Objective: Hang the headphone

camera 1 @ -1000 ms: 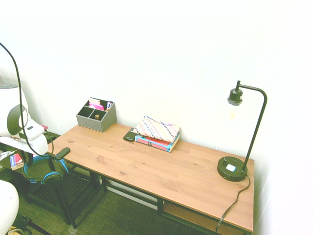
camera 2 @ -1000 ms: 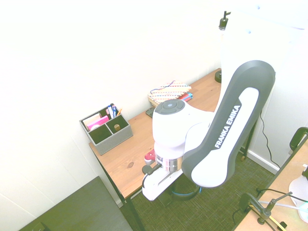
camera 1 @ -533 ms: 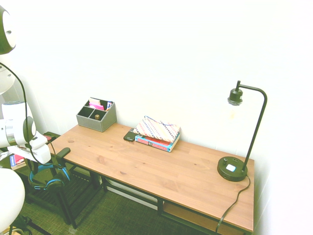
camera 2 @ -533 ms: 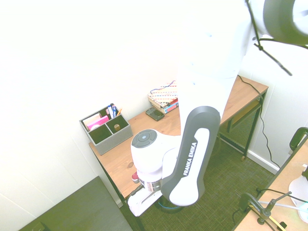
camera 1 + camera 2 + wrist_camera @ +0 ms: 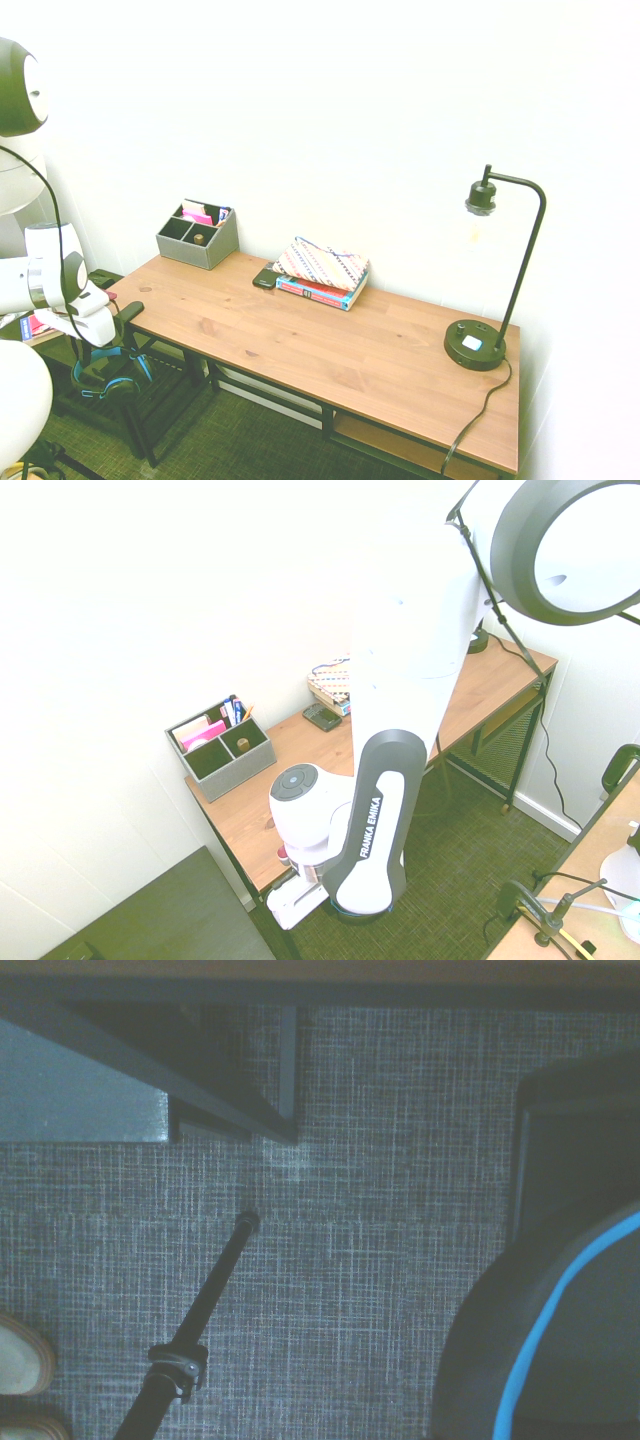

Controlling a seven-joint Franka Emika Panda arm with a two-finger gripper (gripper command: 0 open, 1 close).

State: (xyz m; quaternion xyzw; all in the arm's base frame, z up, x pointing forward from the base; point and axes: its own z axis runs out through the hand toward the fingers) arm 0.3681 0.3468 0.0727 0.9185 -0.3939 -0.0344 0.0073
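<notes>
The headphone [image 5: 104, 372], with a blue headband and black ear cups, hangs below my gripper [image 5: 101, 345], which is shut on the top of the band. It hangs off the left end of the wooden desk [image 5: 330, 340], just below the desk top. A short black peg [image 5: 129, 312] sticks out from that end, right next to the gripper. In the wrist view the headphone [image 5: 545, 1360] shows as a dark curve with a blue line over the carpet. In the second exterior view the arm hides the headphone, and the white hand [image 5: 297, 900] sits low at the desk's near corner.
On the desk stand a grey organizer [image 5: 197, 236], a stack of books under a patterned pouch [image 5: 322, 270] and a black lamp [image 5: 488, 300]. A black metal frame [image 5: 150, 400] stands under the desk's left end, on dark carpet.
The arm has swung round and the gripper, with the headphone in it, has moved down and a little right, closer to the black peg at the desk's end.
</notes>
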